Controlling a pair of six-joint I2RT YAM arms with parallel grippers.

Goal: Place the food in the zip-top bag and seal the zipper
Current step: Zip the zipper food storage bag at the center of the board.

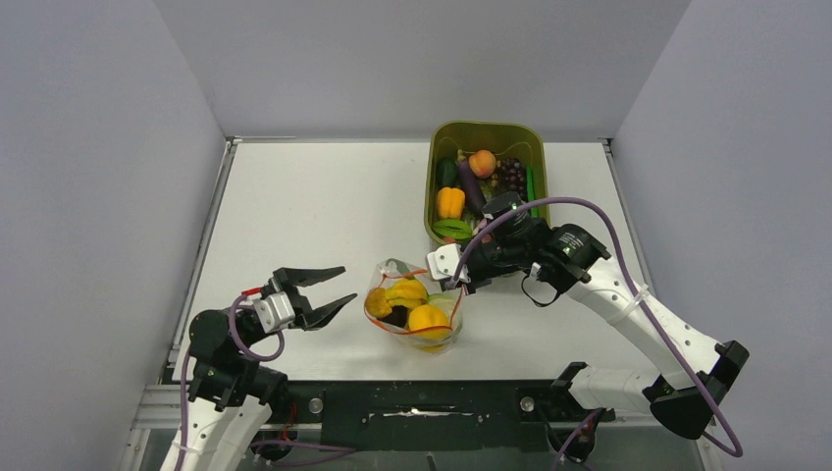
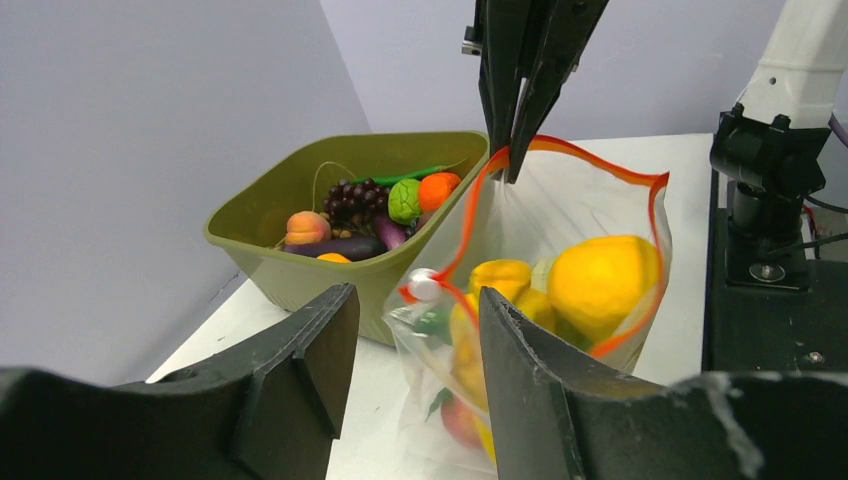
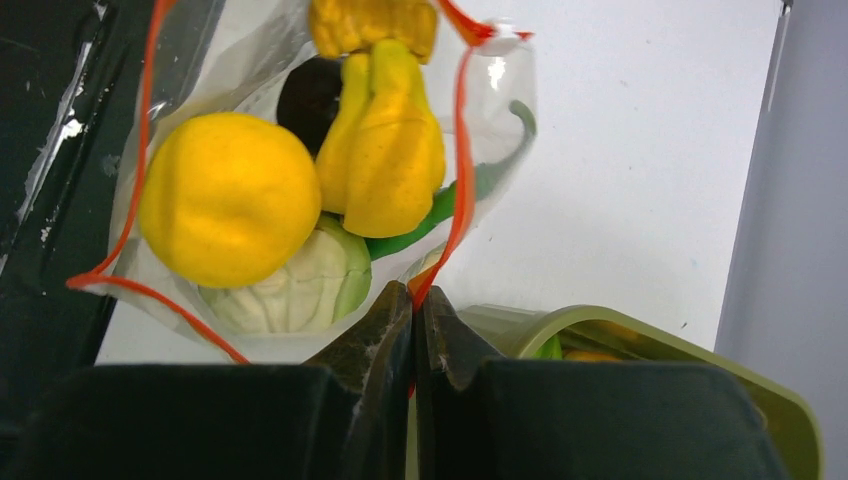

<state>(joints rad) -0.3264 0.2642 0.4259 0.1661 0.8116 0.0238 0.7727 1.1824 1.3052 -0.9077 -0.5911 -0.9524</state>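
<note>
Clear zip-top bag (image 1: 417,309) holds yellow peppers (image 3: 385,150), cabbage (image 3: 295,285); tub (image 1: 488,137) holds fruit.

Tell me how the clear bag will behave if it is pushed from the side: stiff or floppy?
Probably floppy: the zip-top bag is thin, wrinkled film, its mouth held up where the right gripper pinches the zipper. A push would likely dent it, not slide it. The food piled inside probably makes it bottom-heavy; released, it may slump.
</note>
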